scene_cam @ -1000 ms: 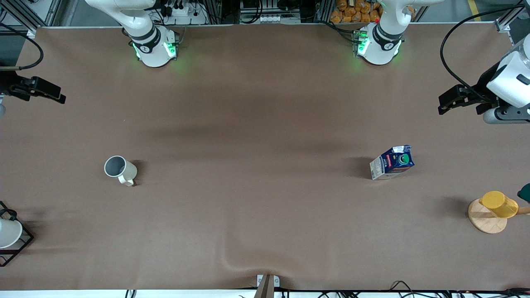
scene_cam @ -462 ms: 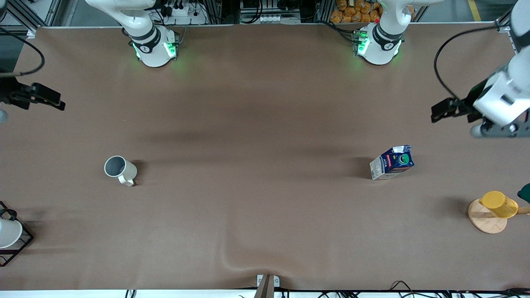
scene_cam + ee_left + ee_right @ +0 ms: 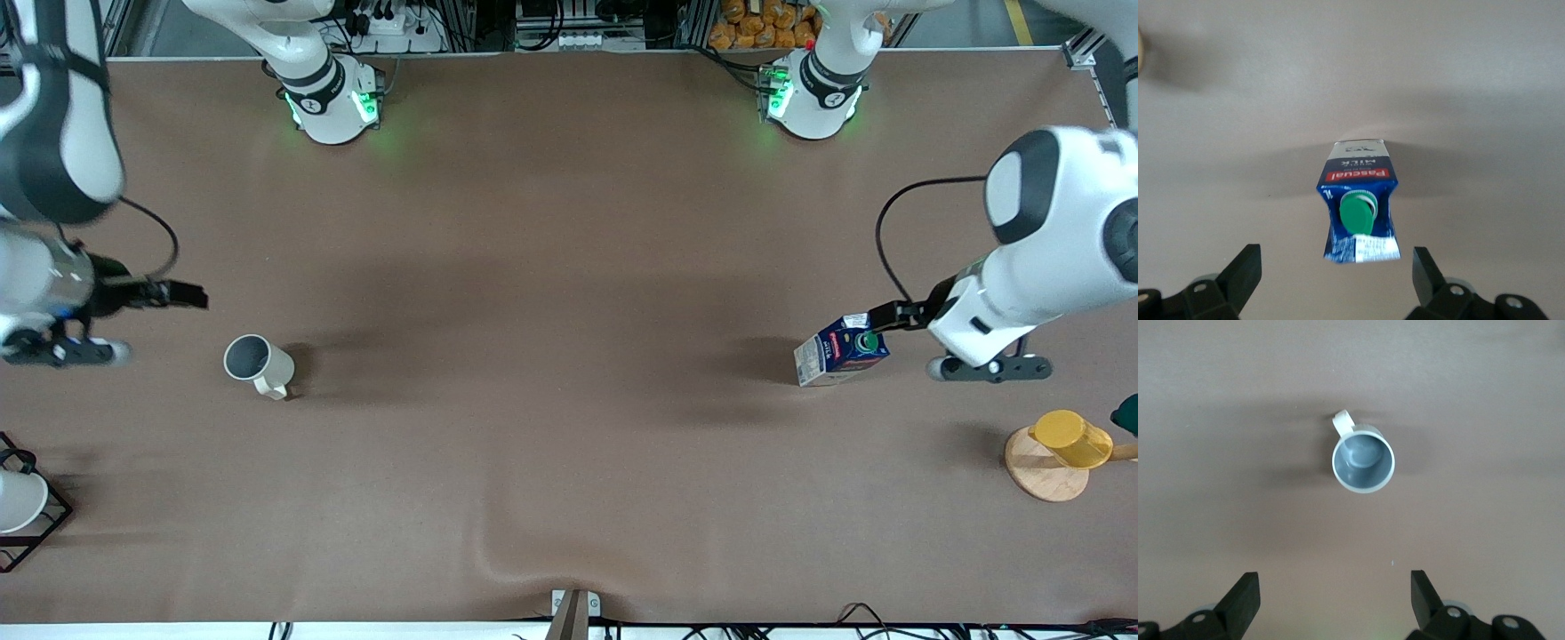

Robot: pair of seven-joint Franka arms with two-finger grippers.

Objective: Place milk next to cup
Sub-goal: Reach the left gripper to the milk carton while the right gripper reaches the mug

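**Both arms swung in over the table; milk and cup unmoved**

Since the earlier frames, both arms have come in from the table's ends, each toward its own object; nothing on the table has shifted.

- Left gripper [image 3: 889, 317]: now up in the air by the top of the milk, on the side toward the left arm's end of the table. Its wrist view shows both black fingers [image 3: 1245, 273] spread wide, with the carton's top between and past them; nothing grasped, no contact seen.
- Milk [image 3: 841, 349]: stands upright on the table toward the left arm's end. Dark blue gable top, white lower sides, green cap [image 3: 1357, 211] on the slope, red label band with "MILK" print. Well apart from the cup.
- Right gripper [image 3: 178, 294]: in the air over bare table near the cup, toward the right arm's end. Its wrist view shows the fingers [image 3: 1245, 595] parted wide and empty, the cup in view ahead of them.
- Cup [image 3: 257, 363]: upright, off-white, grey inside, small handle [image 3: 1343, 423]. Sits toward the right arm's end of the table.
- Yellow cup [image 3: 1071, 437]: on a round wooden base at the left arm's end, nearer the front camera than the milk.
- White cup [image 3: 18, 500] in a black wire rack: at the right arm's end, nearer the front camera than the cup.
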